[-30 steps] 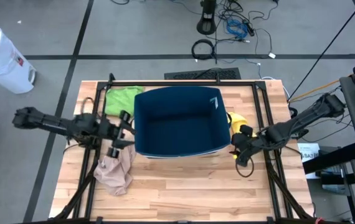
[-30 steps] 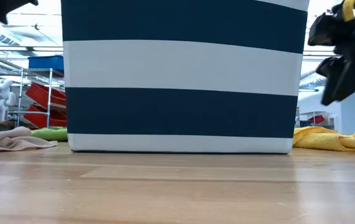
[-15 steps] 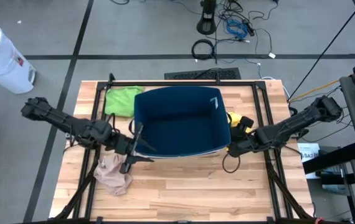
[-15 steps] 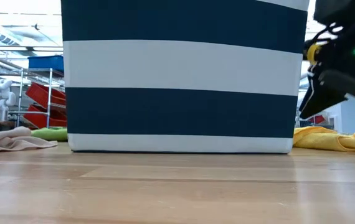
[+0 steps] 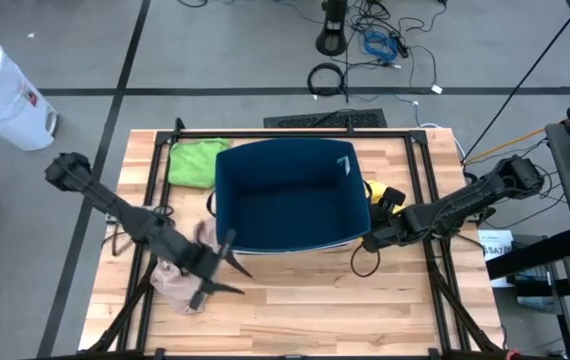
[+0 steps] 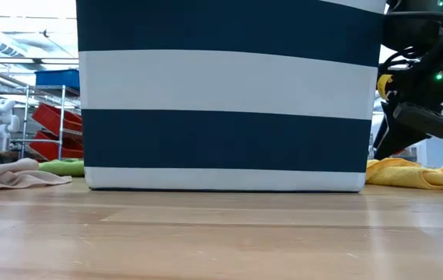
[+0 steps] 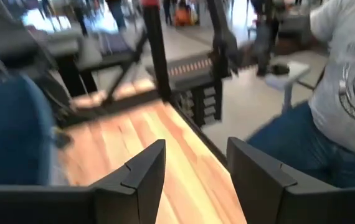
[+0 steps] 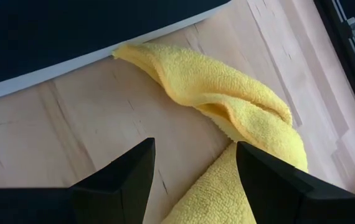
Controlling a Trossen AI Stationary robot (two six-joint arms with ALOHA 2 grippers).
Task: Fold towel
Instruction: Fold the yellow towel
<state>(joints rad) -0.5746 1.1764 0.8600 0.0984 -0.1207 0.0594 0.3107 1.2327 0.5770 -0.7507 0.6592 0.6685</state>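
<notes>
Here, yellow towel (image 8: 227,99) touches the bin's (image 5: 285,195) edge — bare tabletop (image 5: 315,300) beyond.

The bin (image 5: 287,195) sits mid-surface (image 5: 305,310), toward the back. One towel (image 5: 193,161) lies at its back left corner, another towel (image 5: 183,277) by its front left corner under the left gripper (image 5: 221,272), and a third towel (image 8: 227,106) lies along its right side, below the right gripper (image 5: 368,242).

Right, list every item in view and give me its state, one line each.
Blue bin: upright, looks empty.
Yellow towel: crumpled, unfolded, beside the bin.
Green towel: bunched on the table.
Beige towel: crumpled under the left arm.
Left gripper: open, empty.
Right gripper: open, empty, over the yellow towel.
</notes>
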